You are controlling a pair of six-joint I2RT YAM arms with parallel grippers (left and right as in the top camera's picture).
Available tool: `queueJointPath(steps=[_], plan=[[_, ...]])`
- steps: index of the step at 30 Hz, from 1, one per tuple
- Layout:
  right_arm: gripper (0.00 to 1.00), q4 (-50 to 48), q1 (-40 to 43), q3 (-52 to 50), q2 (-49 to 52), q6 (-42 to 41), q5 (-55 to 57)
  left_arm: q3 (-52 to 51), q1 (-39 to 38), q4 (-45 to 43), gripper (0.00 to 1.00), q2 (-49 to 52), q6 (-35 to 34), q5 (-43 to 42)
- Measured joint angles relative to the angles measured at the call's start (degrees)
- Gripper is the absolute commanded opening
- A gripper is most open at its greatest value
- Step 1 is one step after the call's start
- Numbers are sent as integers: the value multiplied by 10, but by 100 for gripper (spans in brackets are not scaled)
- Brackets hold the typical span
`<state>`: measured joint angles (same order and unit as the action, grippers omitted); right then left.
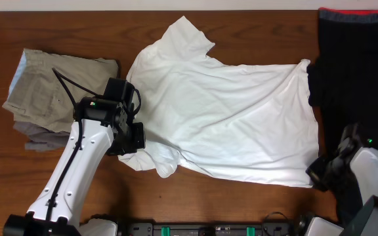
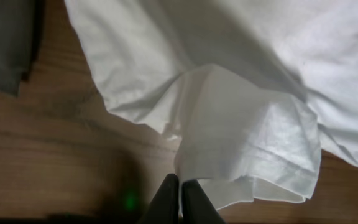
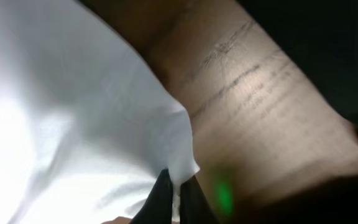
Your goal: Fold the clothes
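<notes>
Folded khaki trousers (image 1: 51, 92) at the wooden table's (image 1: 77, 33) left edge — black, red-banded garment (image 1: 359, 65) opposite

No words, numbers, brand names or signs can be read in any of the three views. The white T-shirt (image 1: 228, 118) shows only plain cloth. In the right wrist view, thin dark lines on the wooden table (image 3: 253, 81) look a little like scrawled writing, but the picture is blurred and they are probably grain or scratches.

Dark brown wooden table (image 1: 261, 33), soft sheen
</notes>
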<state>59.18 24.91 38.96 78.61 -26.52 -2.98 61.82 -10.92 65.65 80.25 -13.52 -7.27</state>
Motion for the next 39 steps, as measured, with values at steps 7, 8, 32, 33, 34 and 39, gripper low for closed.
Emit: queueJointPath(steps=[7,8,32,33,34,39], plan=[[1,93,0,132,-87,18,-2,40,0,61,6,-24,0,3],[1,102,0,147,-98,21,-2,50,0,73,6,-29,0,7],[1,-39,0,209,-62,94,-76,101,0,-38,6,-64,40,90],[1,-54,0,209,-51,94,-83,103,0,-49,6,-58,49,91],[1,-69,0,209,-40,94,-90,103,0,-58,6,-50,59,92],[1,-146,0,209,16,94,-129,104,0,-101,6,9,92,94]])
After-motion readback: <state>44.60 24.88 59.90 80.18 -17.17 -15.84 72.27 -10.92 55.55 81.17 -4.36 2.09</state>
